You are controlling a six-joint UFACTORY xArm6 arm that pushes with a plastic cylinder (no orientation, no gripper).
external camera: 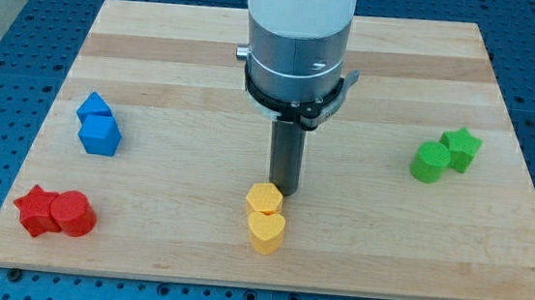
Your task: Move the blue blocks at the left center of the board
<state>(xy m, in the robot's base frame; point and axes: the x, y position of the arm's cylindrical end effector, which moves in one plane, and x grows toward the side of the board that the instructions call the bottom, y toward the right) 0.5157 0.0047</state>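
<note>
Two blue blocks sit touching at the view's left centre: a smaller blue triangular block [94,108] above a blue cube [100,135]. My tip [283,189] is near the board's middle, far to the right of the blue blocks. It stands just above and right of the yellow hexagon block [264,199], close to it or touching; I cannot tell which.
A yellow heart block [266,232] touches the yellow hexagon from below. A red star block [36,209] and a red round block [71,214] lie at the bottom left. A green round block [431,161] and a green star block [462,149] lie at the right. The wooden board [188,56] carries all blocks.
</note>
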